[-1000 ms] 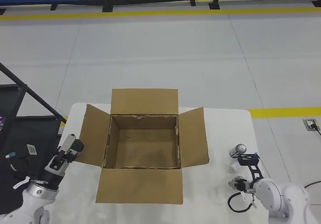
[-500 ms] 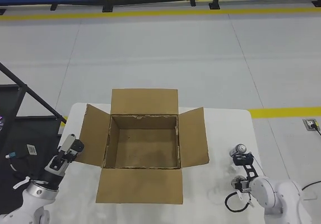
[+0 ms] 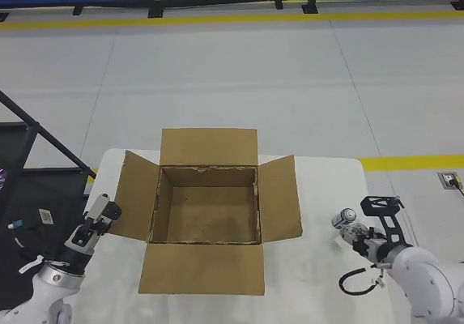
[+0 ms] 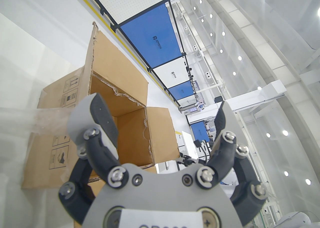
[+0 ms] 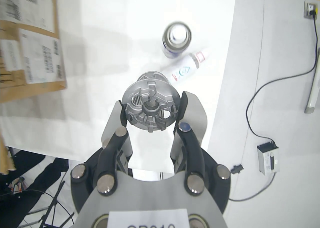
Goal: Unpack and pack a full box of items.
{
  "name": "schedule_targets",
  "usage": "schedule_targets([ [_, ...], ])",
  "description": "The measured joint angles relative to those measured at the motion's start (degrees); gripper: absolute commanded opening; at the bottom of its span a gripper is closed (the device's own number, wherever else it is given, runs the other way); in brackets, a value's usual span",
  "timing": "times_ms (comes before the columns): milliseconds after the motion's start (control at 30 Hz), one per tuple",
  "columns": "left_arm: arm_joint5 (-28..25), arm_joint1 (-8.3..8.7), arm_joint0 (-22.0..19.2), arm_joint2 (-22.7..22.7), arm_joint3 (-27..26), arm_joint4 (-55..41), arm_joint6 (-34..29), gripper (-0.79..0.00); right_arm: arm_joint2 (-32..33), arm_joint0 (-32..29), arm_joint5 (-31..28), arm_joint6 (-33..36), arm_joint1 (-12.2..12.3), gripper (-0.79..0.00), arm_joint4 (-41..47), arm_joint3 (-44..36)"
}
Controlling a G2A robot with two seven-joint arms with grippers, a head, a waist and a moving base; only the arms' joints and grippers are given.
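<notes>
Right end effector (image 5: 153, 110) pinches the cast metal hub (image 5: 146, 100) across its rim; rigid, likely heavy, slick. Left end effector (image 4: 161, 111) is spread.

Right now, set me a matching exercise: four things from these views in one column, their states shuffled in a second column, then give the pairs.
Things
1. cardboard box
2. metal part
3. spray can
4. white tube

States
A. lying on its side on the table
B. standing upright on the table
C. flaps spread open
D. clamped in the right claw

Pairs: 1-C, 2-D, 3-B, 4-A
</notes>
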Motion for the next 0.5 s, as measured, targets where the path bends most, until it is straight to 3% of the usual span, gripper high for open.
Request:
schedule_targets([
  [200, 0.00, 0.00, 0.00, 0.00, 0.00, 0.00, 0.00, 0.000, -7.19, 5.03, 5.34, -1.21, -0.46, -0.785, 2.98, -6.73],
  [500, 0.00, 0.00, 0.00, 0.00, 0.00, 0.00, 0.00, 0.000, -25.07, 16.33, 11.91, -3.39, -1.98, -0.785, 1.72, -3.62],
])
